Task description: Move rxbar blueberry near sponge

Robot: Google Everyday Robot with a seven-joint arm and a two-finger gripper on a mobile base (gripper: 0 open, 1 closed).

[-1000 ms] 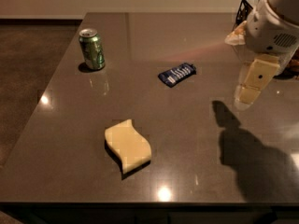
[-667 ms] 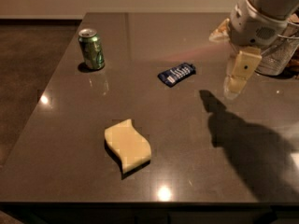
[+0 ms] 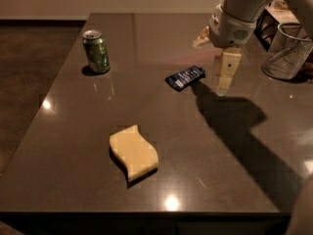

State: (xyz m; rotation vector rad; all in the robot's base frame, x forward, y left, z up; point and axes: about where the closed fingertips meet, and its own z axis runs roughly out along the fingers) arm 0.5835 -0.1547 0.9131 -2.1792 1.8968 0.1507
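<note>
The rxbar blueberry, a small flat bar in a dark blue wrapper with white lettering, lies on the dark table a little right of the middle. The sponge, a pale yellow foam block with wavy sides, lies nearer the front edge, left of the bar. My gripper hangs from the arm at the upper right, pointing down, just right of the bar and above the table. It holds nothing that I can see.
A green soda can stands upright at the back left. A wire mesh cup and a dark basket stand at the right edge. The arm's shadow falls across the right half of the table.
The arm and gripper have moved left, from the right side toward the blue bar. The bar, sponge and can have not moved.
</note>
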